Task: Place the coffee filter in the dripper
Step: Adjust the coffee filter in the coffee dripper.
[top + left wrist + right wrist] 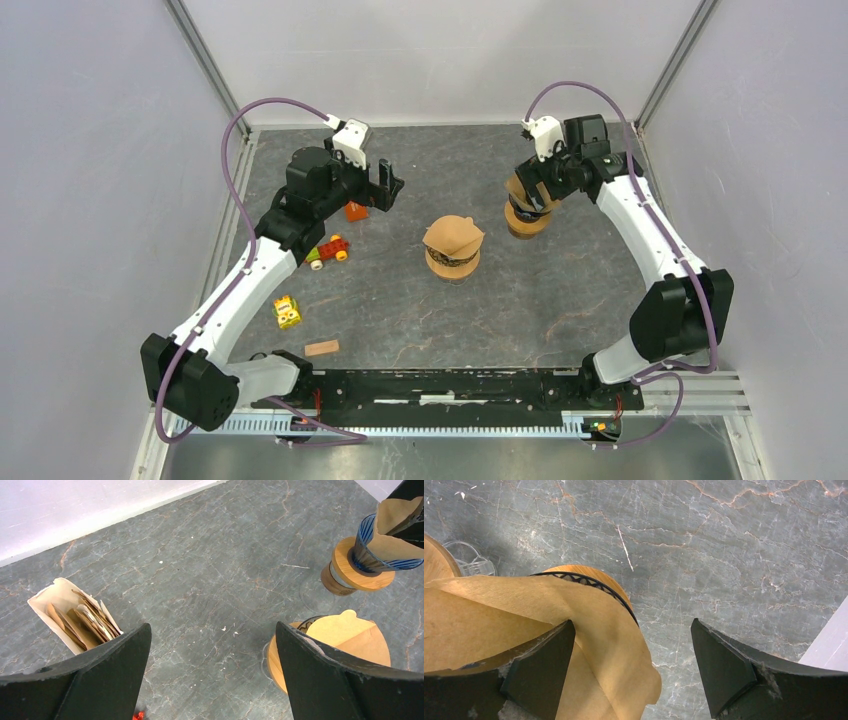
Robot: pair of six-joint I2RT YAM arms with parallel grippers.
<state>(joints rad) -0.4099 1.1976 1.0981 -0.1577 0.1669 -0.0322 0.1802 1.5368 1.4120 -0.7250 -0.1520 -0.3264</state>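
The right gripper (631, 625) hangs with its jaws spread wide, pinching nothing. The finger at lower left of the wrist view sits over the brown paper coffee filter (499, 610); whether it touches, I cannot tell. The filter lies in the ribbed glass dripper with a round wooden collar (574, 571), but crooked, one flap spilling over the rim. I judge placement nearly done. The next move calls for a straight lift clear, or a nudge to seat the paper.

The left gripper (212, 626) is also spread and empty, well apart at upper left of the overhead view.

The pale side wall (829, 640) is close at lower right. Open grey stone-patterned table (560, 300) lies below. A second wooden-collared dripper (453, 248) stands near, at centre.
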